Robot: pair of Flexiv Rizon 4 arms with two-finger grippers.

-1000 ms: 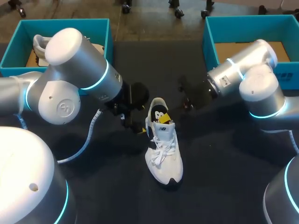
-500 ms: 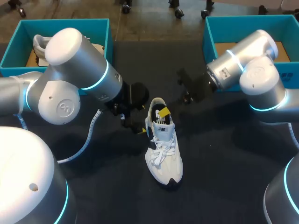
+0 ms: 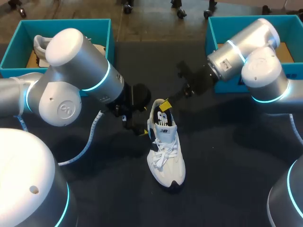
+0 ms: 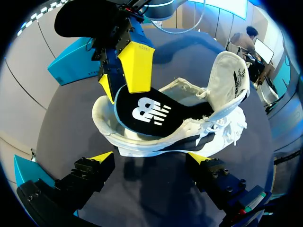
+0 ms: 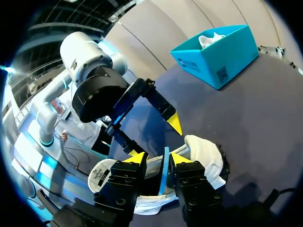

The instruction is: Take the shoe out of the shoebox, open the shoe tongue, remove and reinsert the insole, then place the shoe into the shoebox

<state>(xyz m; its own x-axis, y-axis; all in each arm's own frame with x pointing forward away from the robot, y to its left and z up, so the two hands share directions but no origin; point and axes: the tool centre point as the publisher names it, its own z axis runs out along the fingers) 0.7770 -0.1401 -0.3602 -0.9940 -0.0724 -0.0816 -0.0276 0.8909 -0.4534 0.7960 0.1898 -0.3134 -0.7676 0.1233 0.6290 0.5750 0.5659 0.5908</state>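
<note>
A white sneaker (image 3: 165, 156) stands on the dark table between the arms, toe toward me, tongue pulled up. Its black insole (image 3: 162, 118) with a white logo rises out of the heel. My right gripper (image 3: 164, 105) is shut on the insole's heel end. The right wrist view shows the insole's blue edge (image 5: 164, 175) pinched between the yellow tips of that gripper (image 5: 159, 158). My left gripper (image 4: 151, 158) is open, low beside the shoe (image 4: 189, 135), its fingers both left of the sole without touching. In that view the insole (image 4: 147, 109) tilts up toward the right gripper (image 4: 128, 71).
A teal shoebox (image 3: 102, 28) at the back left holds another white shoe (image 3: 41, 46). A second teal shoebox (image 3: 213, 33) with a cardboard floor stands at the back right, behind my right arm. Dark table surrounds the sneaker.
My right gripper has risen and drawn back from the heel, lifting the insole's heel end out of the shoe. The left arm and the shoe have stayed put.
</note>
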